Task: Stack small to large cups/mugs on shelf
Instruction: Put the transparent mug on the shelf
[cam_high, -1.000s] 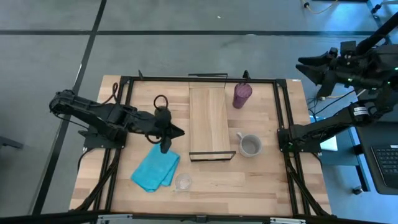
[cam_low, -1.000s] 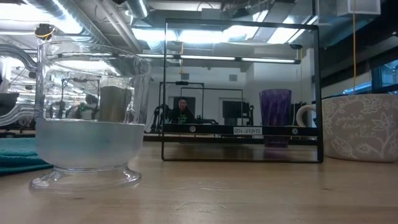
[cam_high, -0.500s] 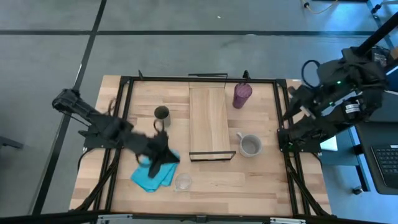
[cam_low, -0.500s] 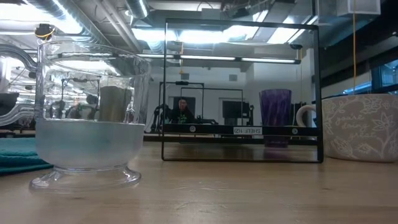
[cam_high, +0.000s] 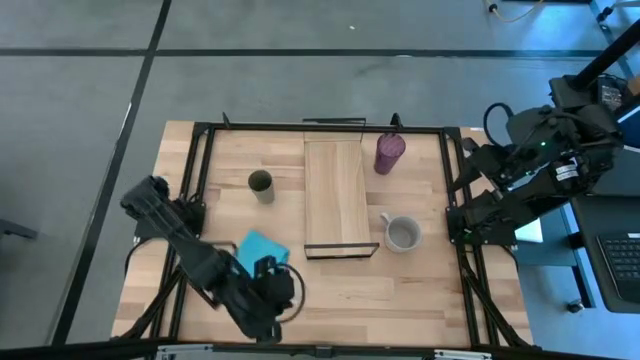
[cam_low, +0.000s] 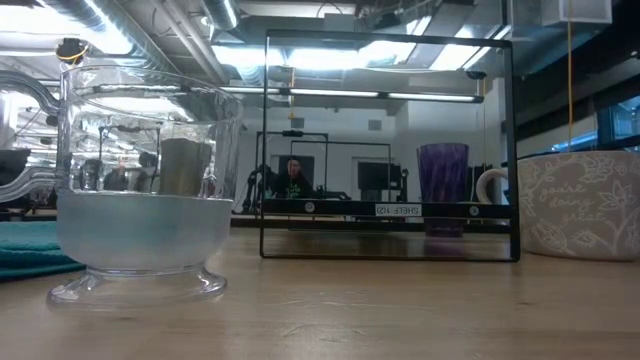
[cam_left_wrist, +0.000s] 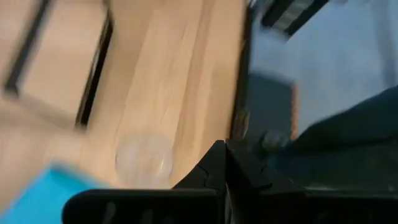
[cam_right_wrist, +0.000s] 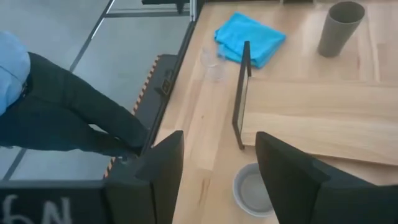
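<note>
The tiny clear glass (cam_low: 145, 190) (cam_left_wrist: 144, 158) stands on the table near its front edge, beside the turquoise cloth (cam_high: 262, 247). My left gripper (cam_left_wrist: 224, 163) (cam_high: 283, 292) hangs shut well above the table, higher than the glass, and touches nothing. The olive-brown cup (cam_high: 261, 185) stands left of the shelf (cam_high: 338, 195). The purple tumbler (cam_high: 389, 152) and the grey mug (cam_high: 402, 233) stand to the shelf's right. My right gripper (cam_right_wrist: 217, 168) (cam_high: 478, 160) is open and raised over the table's right edge.
A black metal frame (cam_high: 200, 150) runs around the tabletop. The shelf's black end frame (cam_low: 390, 150) stands upright at its near end. A person's dark trouser leg (cam_right_wrist: 62, 118) shows beyond the table's near edge in the right wrist view.
My left gripper has swung from beside the olive-brown cup toward the table's near edge, passing over the turquoise cloth, and now hangs higher than the clear glass. My right gripper has dropped a little and turned toward the table. The cups have not moved.
</note>
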